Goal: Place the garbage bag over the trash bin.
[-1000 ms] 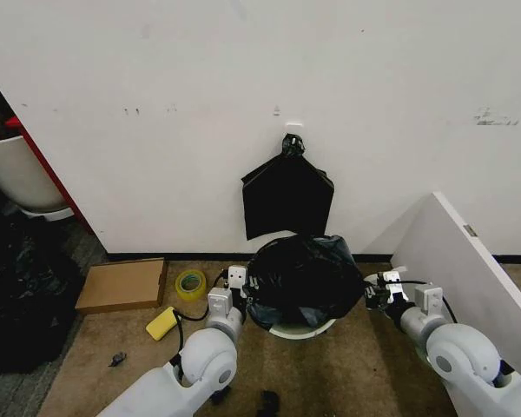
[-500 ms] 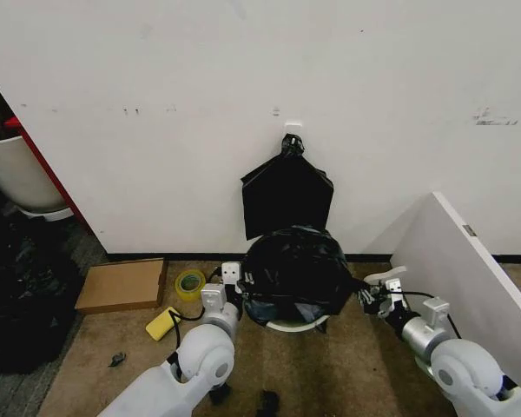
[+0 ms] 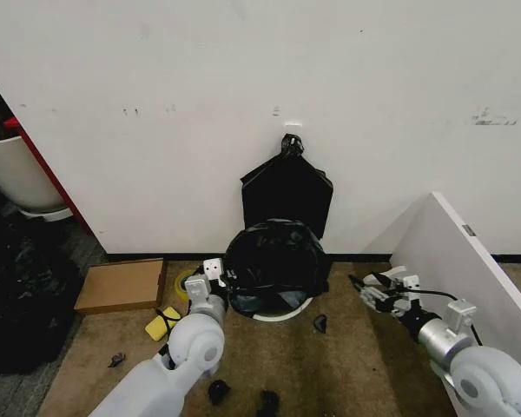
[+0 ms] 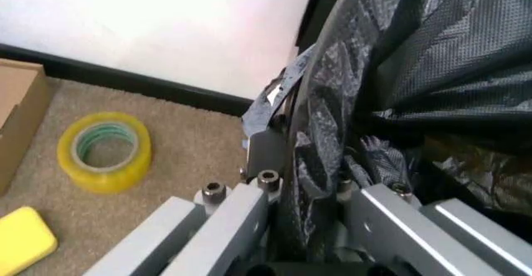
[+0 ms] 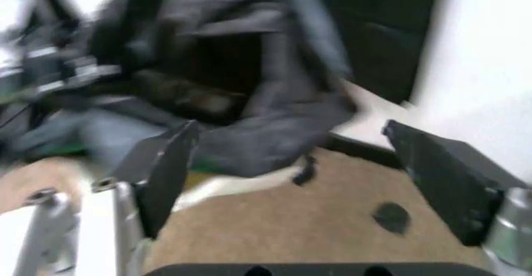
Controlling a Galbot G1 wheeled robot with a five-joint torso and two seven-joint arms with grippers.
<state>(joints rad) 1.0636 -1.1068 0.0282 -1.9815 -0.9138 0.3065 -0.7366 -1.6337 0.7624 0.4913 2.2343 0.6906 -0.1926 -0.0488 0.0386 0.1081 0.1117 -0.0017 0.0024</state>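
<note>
The garbage bag (image 3: 273,261) now covers nearly all of the trash bin (image 3: 282,312), leaving a sliver of rim; bag and bin sit further left and nearer the wall than a second ago. The left gripper (image 3: 215,280) pinches the bag's edge (image 4: 312,164), while the right gripper (image 3: 365,289) (earlier at the bag) has let go, fingers spread, standing apart. One tape roll (image 4: 106,151), one cardboard box (image 3: 122,284) and one yellow block (image 3: 163,323) lie on brown carpet by a white wall.

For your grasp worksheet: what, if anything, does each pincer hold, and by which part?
The left pincer is shut on the bag, gripping its side film beside the bin. The right pincer is open, holding nothing.
</note>
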